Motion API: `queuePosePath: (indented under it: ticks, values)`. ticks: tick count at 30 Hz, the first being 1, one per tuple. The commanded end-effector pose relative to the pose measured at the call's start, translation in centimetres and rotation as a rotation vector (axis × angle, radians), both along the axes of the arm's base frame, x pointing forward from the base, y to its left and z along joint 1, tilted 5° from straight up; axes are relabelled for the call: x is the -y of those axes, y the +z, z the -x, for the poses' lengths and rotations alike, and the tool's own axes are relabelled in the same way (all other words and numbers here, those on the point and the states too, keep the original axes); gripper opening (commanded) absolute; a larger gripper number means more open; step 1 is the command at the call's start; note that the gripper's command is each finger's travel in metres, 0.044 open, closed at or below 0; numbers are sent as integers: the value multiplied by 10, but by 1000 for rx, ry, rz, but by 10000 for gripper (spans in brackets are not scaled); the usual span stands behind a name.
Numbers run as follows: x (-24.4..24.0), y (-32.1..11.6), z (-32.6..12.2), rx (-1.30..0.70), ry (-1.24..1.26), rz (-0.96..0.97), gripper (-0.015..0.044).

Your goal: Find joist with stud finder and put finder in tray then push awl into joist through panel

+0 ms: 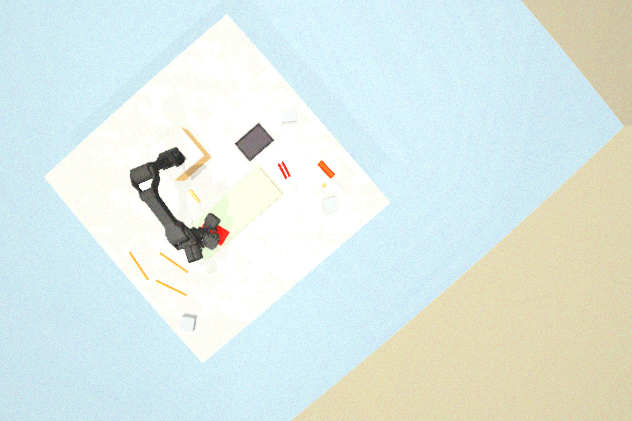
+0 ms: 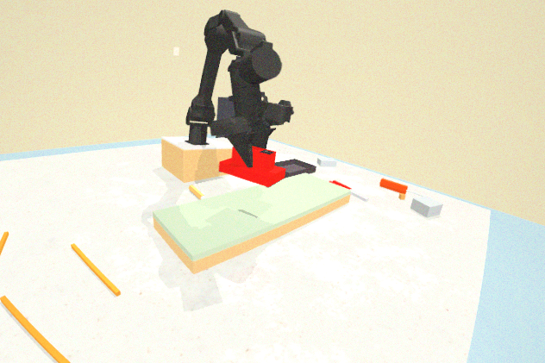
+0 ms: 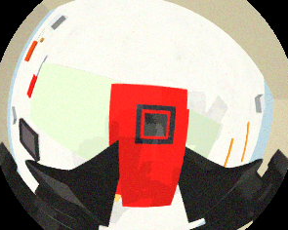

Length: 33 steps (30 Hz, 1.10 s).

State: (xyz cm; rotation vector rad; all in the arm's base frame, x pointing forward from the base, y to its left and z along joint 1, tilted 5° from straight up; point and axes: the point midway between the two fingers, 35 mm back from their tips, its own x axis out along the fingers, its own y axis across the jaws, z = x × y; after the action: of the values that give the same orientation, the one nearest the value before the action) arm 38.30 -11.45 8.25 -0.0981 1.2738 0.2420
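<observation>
My gripper (image 1: 210, 231) (image 2: 259, 156) (image 3: 152, 158) is shut on the red stud finder (image 1: 223, 236) (image 2: 268, 174) (image 3: 148, 182). It holds the finder level, raised above the pale green floor panel (image 1: 250, 197) (image 2: 308, 189) (image 3: 63, 97), with a shadow on the panel below. The dark square on top of the finder shows a red outline around a grey centre. The joist is hidden. The dark tray (image 1: 254, 141) (image 2: 301, 167) (image 3: 29, 137) is empty. An orange-handled tool (image 1: 326, 169) (image 2: 392, 185) (image 3: 31, 51) with a thin shaft, apparently the awl, lies beyond the panel's far end.
A red-handled tool (image 1: 283, 169) (image 2: 340, 184) (image 3: 32, 86) lies between panel and orange tool. Grey blocks (image 1: 330, 204) (image 2: 426, 206) (image 1: 188, 322) stand near the table edges. Orange sticks (image 1: 173, 262) (image 2: 95, 269) lie near the panel's other end. The arm's tan base (image 2: 182, 163) stands behind.
</observation>
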Motion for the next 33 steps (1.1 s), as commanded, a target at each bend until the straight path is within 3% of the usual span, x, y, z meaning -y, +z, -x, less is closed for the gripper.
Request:
queuePosePath:
  ticks: [1,17,33]
  values:
    - [-27,6,-6,20,62,10,0]
    - [-136,8,-6,40,329,12,0]
    - [-240,9,23,61,595,8,0]
